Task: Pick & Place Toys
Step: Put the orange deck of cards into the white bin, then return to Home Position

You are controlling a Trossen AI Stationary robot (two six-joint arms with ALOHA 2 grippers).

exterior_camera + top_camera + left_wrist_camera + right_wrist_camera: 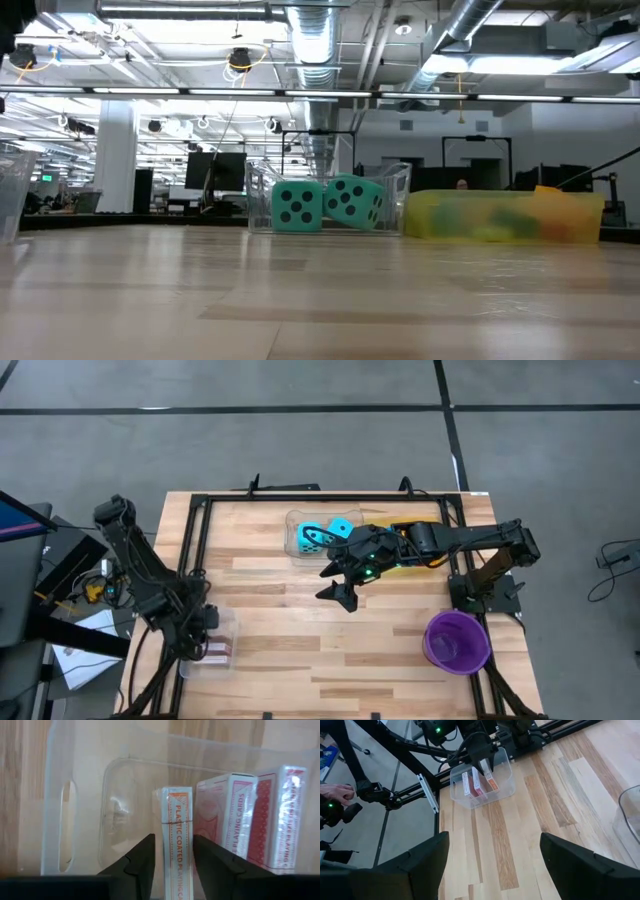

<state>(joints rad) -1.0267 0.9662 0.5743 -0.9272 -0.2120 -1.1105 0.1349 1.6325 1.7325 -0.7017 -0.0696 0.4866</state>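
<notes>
Table light wood planks; office room behind, ceiling ducts.

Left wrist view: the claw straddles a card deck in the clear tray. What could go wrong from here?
1. The orange card deck stands on edge between the left claw's fingers; pulling away carelessly could tip it onto the two red decks beside it.
2. The clear tray sits near the table's edge, so a snag could drag it off.
3. The right claw hovers open mid-table, risking crossing paths.
</notes>
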